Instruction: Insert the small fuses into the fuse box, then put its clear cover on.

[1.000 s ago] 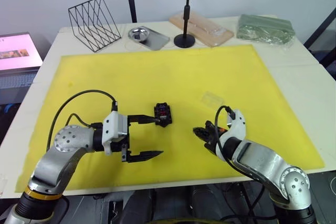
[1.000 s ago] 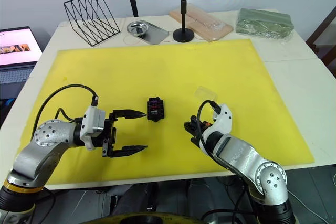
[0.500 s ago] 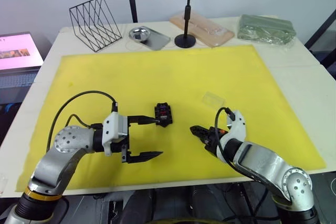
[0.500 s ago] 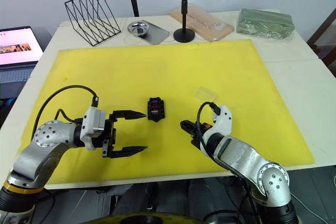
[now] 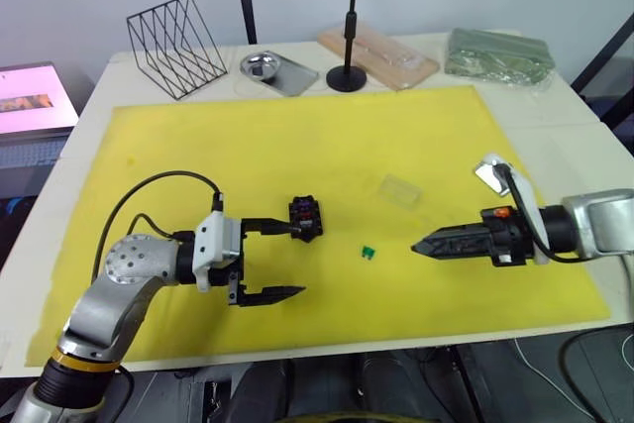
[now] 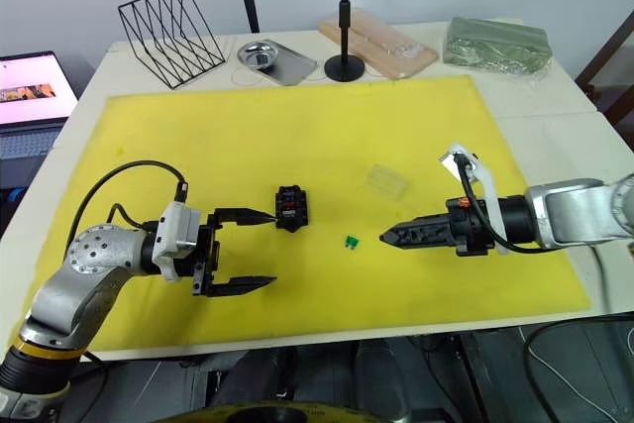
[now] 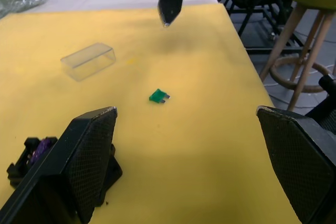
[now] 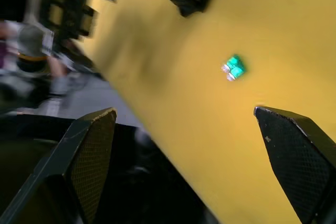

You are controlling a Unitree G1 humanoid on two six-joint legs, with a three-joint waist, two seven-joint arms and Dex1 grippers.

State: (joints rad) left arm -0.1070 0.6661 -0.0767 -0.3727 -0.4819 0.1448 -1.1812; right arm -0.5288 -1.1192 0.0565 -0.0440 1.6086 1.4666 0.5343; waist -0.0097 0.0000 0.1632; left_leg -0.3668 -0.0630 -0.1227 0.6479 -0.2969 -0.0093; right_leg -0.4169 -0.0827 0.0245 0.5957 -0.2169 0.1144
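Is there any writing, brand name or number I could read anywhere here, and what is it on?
No text can be read in these pictures.
Laptop screen: it glows pink with a picture strip, and any lettering is too small to make out.
Fuse box, green fuse, clear cover: no markings can be made out.
Left gripper and right gripper: no label legible.

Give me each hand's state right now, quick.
Left hand: open, empty, one finger beside the fuse box.
Right hand: open, empty; the green fuse lies loose on the yellow mat.
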